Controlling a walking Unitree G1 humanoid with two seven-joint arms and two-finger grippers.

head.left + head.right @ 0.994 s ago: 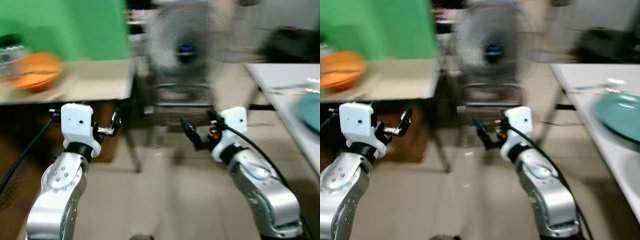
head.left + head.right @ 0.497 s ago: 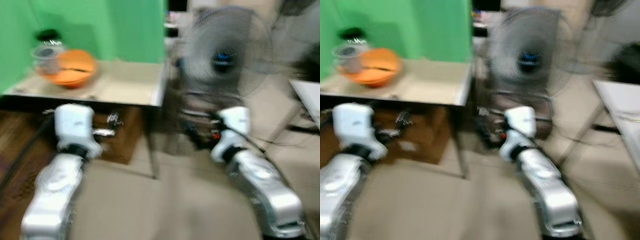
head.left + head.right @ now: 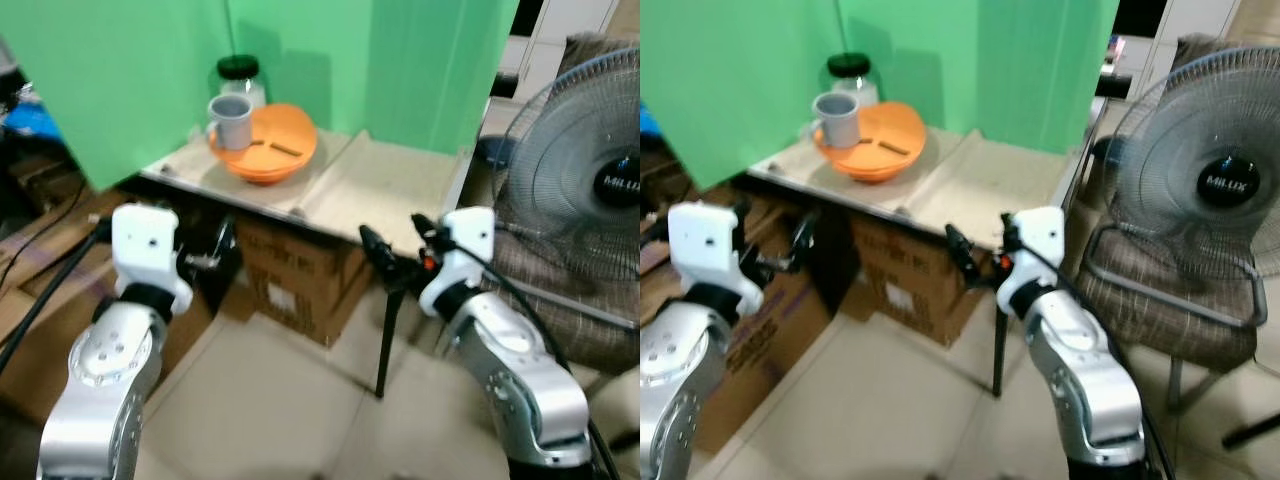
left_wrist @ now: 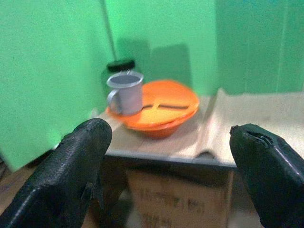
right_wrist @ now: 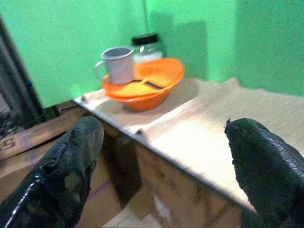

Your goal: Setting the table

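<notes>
Green-walled tan table (image 3: 395,185): round orange bowl (image 3: 268,145) w/ grey mug (image 3: 232,121); both claws, left claw (image 4: 171,175) & right claw (image 5: 161,175), wide.

On the small table (image 3: 390,185) stand one orange bowl (image 3: 270,145), one grey mug (image 3: 232,120) and one dark-lidded jar (image 3: 239,75); beneath it, perhaps two cardboard boxes (image 3: 300,275). Beside it, one fan (image 3: 585,170).

Ahead of you, a small table (image 3: 380,185) backed by green screens (image 3: 130,70) carries an orange bowl (image 3: 270,150), a grey mug (image 3: 232,120) and a black-lidded jar (image 3: 240,75). Cardboard boxes (image 3: 300,275) sit beneath. Your left gripper (image 3: 215,255) and right gripper (image 3: 385,255) hang before its edge; a fan (image 3: 585,180) stands right.
</notes>
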